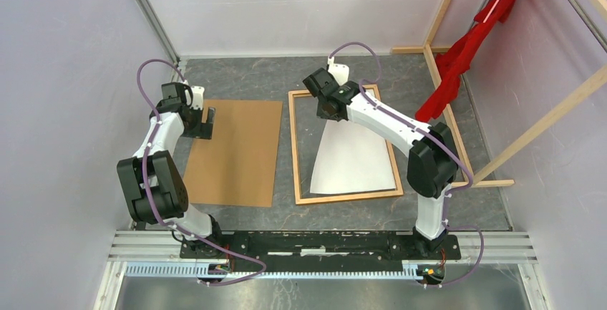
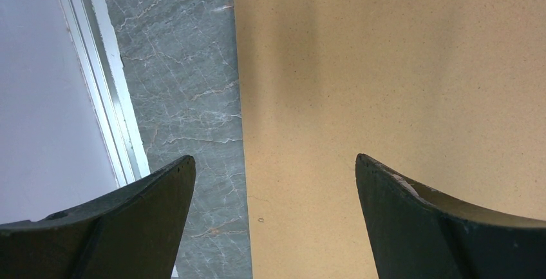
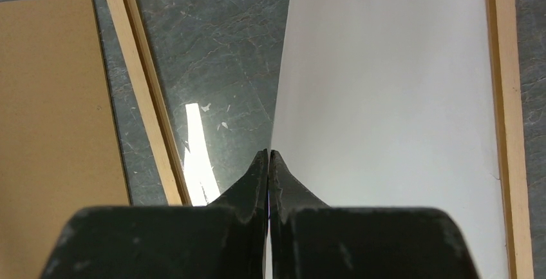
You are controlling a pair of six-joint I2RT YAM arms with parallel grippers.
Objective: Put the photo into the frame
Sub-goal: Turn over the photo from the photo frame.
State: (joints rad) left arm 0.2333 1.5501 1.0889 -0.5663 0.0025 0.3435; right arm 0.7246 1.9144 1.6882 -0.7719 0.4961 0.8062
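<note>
The photo (image 1: 354,160) shows only its plain white back. Its near edge rests inside the frame (image 1: 295,152), a thin orange-brown wooden rectangle lying flat on the grey table. The left side is lifted and bowed. My right gripper (image 1: 328,113) is shut on the left edge. In the right wrist view the fingertips (image 3: 268,153) pinch the photo (image 3: 386,98) along its left edge, between the frame's rails (image 3: 145,98). My left gripper (image 1: 209,120) hovers open, its jaws wide apart and empty (image 2: 275,160), over the left edge of the brown backing board (image 2: 386,66).
The backing board (image 1: 236,152) lies flat to the left of the frame. A glossy clear sheet (image 3: 199,144) glints inside the frame beside the photo. Pale wooden beams with red cloth (image 1: 465,52) stand at the right. An aluminium rail (image 2: 109,86) and wall border the left.
</note>
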